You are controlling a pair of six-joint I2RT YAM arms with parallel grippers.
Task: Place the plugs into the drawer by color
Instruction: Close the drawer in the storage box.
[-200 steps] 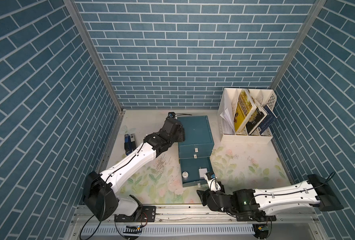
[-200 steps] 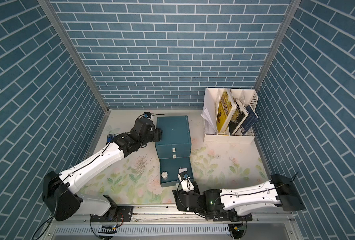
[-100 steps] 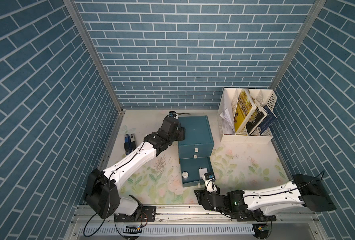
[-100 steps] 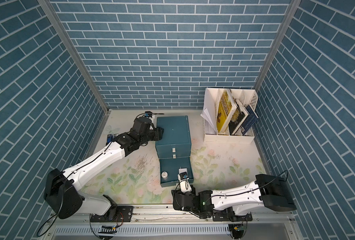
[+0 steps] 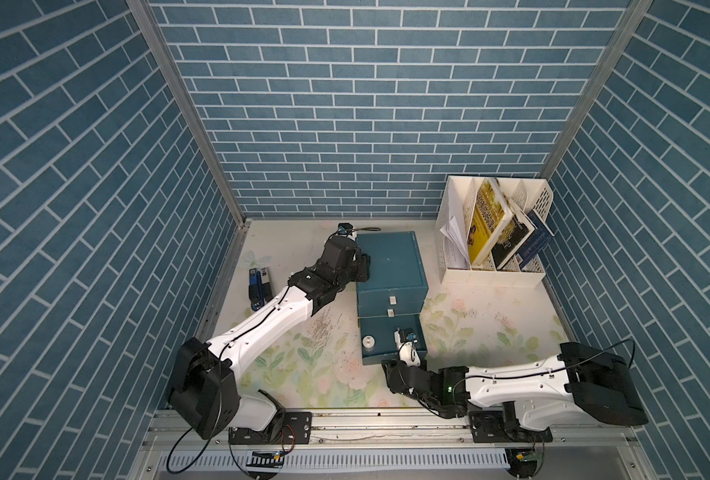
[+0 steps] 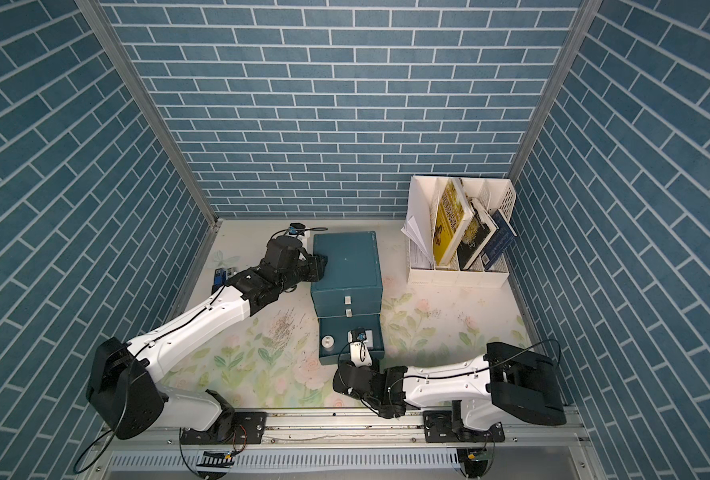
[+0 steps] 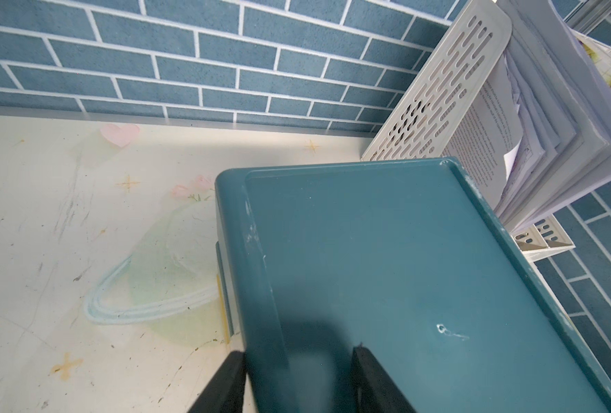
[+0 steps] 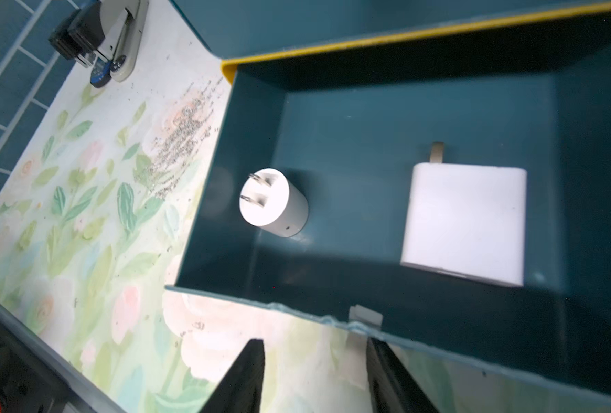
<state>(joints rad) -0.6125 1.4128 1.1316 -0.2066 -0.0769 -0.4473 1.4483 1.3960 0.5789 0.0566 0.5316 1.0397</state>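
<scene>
The left gripper [image 7: 298, 350] stands with its jaws rather narrow, astride the upper side edge of the dark teal drawer cabinet [image 7: 404, 250]. One finger [image 7: 225, 382] lies along the outer side wall and the other is over the top panel. Whether they really press on this edge, I cannot tell. Beyond the fingertips, past the far corner of the cabinet, stands the white perforated book rack [image 7: 436, 89].

The right gripper [image 8: 314, 341] has its jaws about half apart, with nothing held between them. Directly before the fingertips is the front wall of the pulled-out bottom drawer [image 8: 254, 118]. Its small white tab handle [image 8: 365, 316] is between the two fingers, close to the tip of the right-hand one.

Inside this drawer, further ahead of the jaws, are two plugs, apart from each other. A round white plug [image 8: 273, 203] stands with its prongs up. A square white plug [image 8: 463, 221] lies flat, its prong pointing away from the jaws. Far ahead, off to the side of the drawer, a stapler [image 8: 107, 35] lies on the floral mat [image 8: 82, 214].
</scene>
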